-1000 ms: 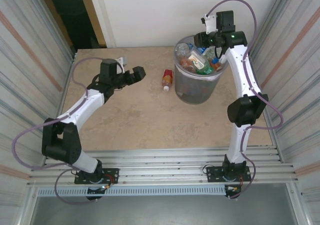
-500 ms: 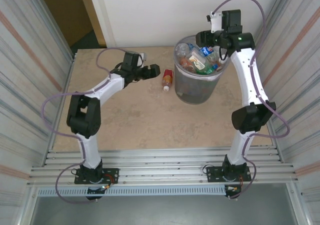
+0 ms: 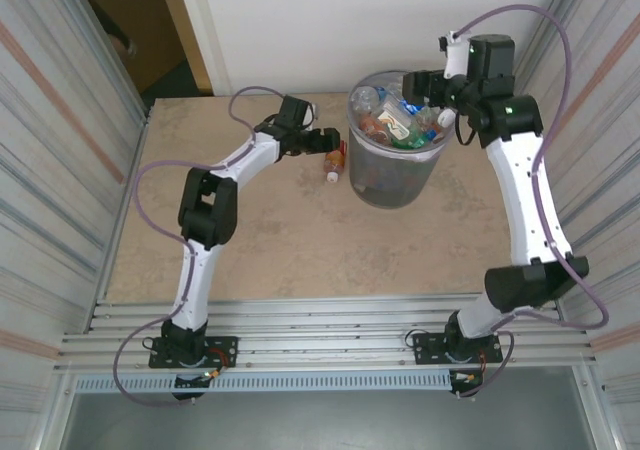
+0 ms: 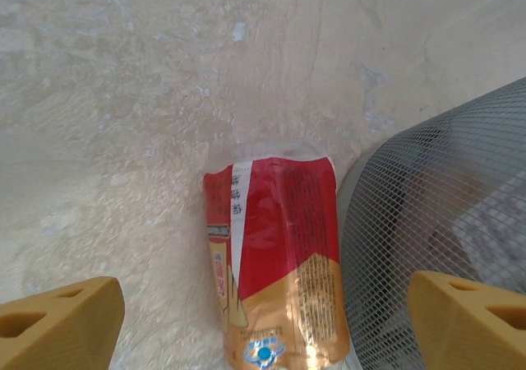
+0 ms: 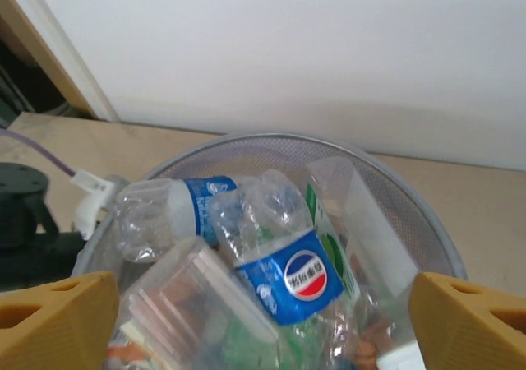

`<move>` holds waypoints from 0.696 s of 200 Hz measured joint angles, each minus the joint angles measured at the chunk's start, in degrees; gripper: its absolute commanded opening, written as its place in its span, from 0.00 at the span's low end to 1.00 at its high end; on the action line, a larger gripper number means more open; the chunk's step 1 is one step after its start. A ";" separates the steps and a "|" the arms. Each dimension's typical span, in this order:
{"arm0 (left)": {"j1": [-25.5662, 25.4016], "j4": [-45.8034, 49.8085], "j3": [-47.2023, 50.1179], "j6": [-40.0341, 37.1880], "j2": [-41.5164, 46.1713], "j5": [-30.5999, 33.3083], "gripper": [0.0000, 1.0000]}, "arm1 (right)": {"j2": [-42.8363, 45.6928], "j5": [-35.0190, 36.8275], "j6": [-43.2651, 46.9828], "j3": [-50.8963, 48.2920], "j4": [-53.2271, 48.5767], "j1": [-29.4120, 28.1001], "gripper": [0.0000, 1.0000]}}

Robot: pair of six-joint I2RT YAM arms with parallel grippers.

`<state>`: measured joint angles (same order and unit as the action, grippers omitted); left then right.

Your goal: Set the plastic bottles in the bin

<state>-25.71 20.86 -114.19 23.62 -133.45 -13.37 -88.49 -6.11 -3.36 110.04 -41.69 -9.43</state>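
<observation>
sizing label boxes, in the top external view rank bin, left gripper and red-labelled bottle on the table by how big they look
1. bin, by far largest
2. left gripper; it hangs nearer the camera
3. red-labelled bottle

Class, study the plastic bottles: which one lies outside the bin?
The red-labelled bottle, lying on its side on the table beside the bin. The other bottles are piled inside it.
</observation>
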 measured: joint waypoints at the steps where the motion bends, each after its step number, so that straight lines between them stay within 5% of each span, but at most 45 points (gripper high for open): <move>1: -0.04 0.09 -0.13 -0.02 -0.11 0.00 0.89 | 0.39 0.15 -0.15 -0.42 0.17 0.00 0.94; 25: -0.55 2.12 -3.26 -0.50 -2.99 0.00 0.89 | 5.68 1.70 -1.16 -6.29 1.81 -0.07 1.00; 139: -2.67 12.41 -17.64 -3.39 -12.26 5.20 0.87 | 13.68 3.96 -2.67 -15.87 6.12 -0.37 0.98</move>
<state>-28.38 33.28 -131.83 20.23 -145.71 -8.16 -74.81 -2.15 -6.02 94.17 -35.57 -9.80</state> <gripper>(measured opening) 0.892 0.978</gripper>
